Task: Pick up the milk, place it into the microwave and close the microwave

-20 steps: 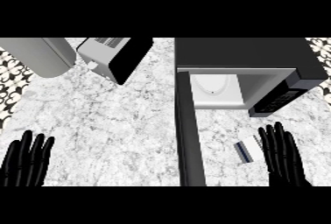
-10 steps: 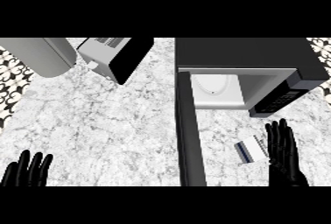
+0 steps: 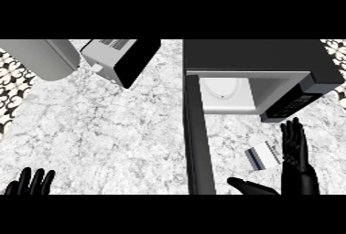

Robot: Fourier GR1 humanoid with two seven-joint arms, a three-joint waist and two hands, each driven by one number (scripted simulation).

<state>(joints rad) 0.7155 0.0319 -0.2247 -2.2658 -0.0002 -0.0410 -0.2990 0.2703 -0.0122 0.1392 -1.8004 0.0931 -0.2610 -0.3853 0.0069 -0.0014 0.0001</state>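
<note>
the small white milk carton with a dark stripe (image 3: 262, 156) lies flat on the white marble counter (image 3: 115, 132), in front of the black microwave (image 3: 263, 77) and just right of its open black door (image 3: 197, 137), which stands edge-on. the right hand (image 3: 297, 164) is just right of the carton, fingers straight and thumb spread wide below it; i cannot tell if they touch. inside the microwave a white round plate (image 3: 226, 89) shows. the left hand (image 3: 30, 183) rests open, fingers up, far left of the microwave at the lower edge. left of the microwave stand a silver and black toaster oven (image 3: 125, 57) and a grey rounded appliance (image 3: 40, 57).
</note>
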